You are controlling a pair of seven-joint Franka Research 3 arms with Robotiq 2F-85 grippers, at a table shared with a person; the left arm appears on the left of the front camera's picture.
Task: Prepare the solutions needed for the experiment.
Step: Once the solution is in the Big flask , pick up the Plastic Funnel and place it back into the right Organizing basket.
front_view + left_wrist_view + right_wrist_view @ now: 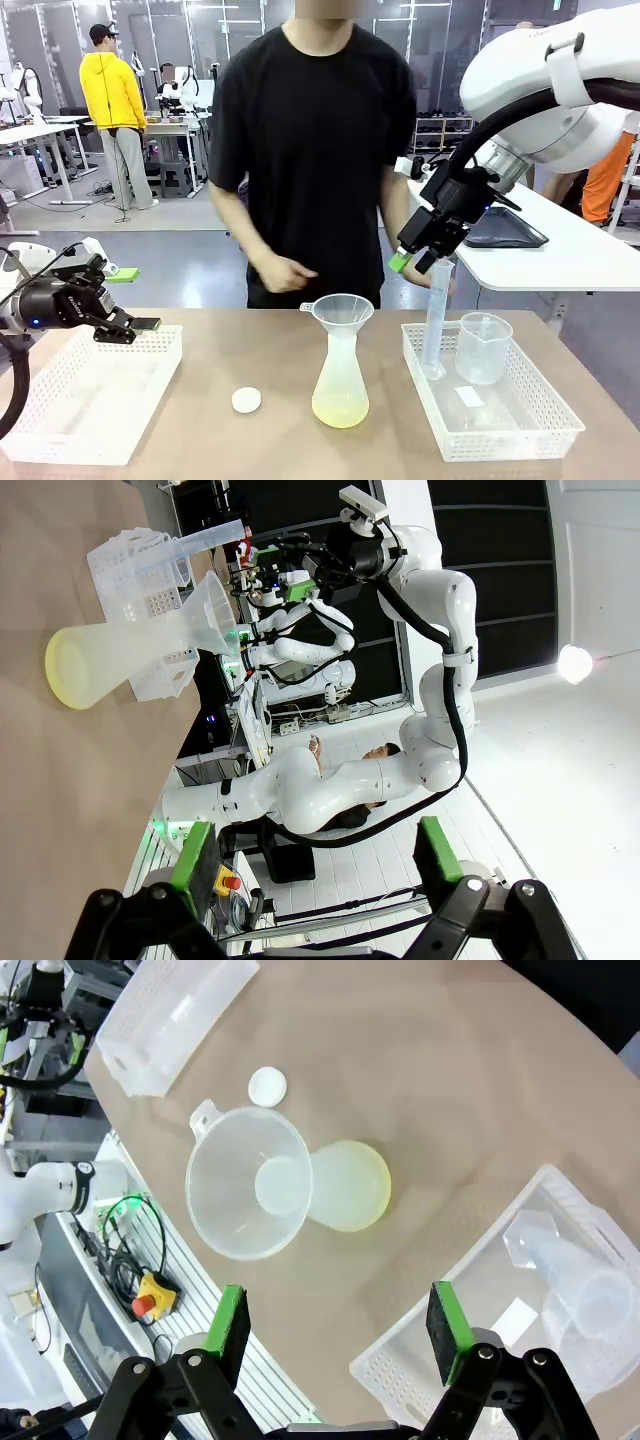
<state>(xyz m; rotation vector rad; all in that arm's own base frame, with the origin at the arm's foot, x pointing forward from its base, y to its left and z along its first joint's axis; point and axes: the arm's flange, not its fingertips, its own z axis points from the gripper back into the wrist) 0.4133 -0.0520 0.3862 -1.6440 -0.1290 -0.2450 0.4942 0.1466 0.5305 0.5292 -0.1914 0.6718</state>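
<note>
Pouring looks done: shallow pale-yellow, translucent solution (340, 408) sits in the flask (341, 365) at mid-desk (250, 350), funnel (342, 310) in its neck. Cylinder (436, 320) and beaker (483, 348) look empty. Cap (246, 400) lies off, so you likely have capping left. Left pincer (135, 330) apart, empty. Right pincer (415, 262) apart, empty, near the cylinder's top.

The table (250, 350) is viewed across from the robot's side; it is seen sideways, low, from the left wrist; from above, from the right wrist; the flask (340, 365) of solutions (340, 408) is shared by all.
</note>
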